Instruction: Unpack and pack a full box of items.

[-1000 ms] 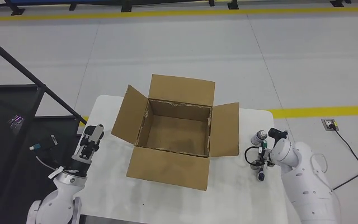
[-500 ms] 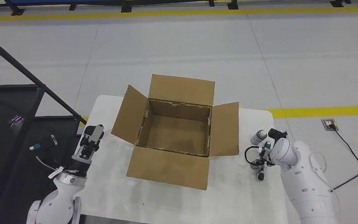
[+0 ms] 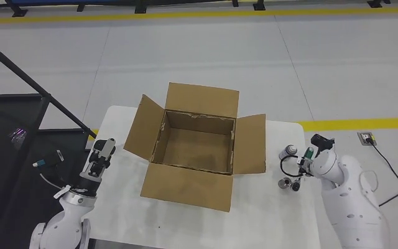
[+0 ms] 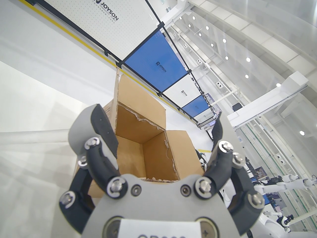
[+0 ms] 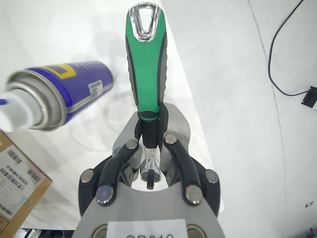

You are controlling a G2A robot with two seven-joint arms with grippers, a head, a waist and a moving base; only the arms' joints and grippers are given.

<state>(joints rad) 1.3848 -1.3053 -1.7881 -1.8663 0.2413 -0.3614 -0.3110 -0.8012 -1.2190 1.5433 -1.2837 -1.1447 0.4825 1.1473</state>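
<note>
An open cardboard box (image 3: 196,149) stands in the middle of the white table (image 3: 121,127), all flaps folded out, and its inside looks bare. My right gripper (image 3: 301,168) is to the right of the box, shut on the black neck of a green-handled ratchet tool (image 5: 146,63). The right gripper (image 5: 149,127) holds the tool with the handle pointing away from the wrist. A blue spray can (image 5: 64,90) stands upright beside the tool, between it and the box; the spray can (image 3: 287,151) is also in the top view. My left gripper (image 3: 99,159) is at the table's left edge; the left gripper (image 4: 161,130) is open, facing the box (image 4: 146,134).
A small silver round item (image 3: 284,183) sits on the table just in front of the spray can. The table's right edge runs close to the held tool. A black cable (image 5: 277,58) lies on the floor beyond it. A dark rack (image 3: 25,143) stands left of the table.
My right gripper has shifted right, away from the box toward the table's edge, with the tool in it. The left arm, spray can and box have not moved.
</note>
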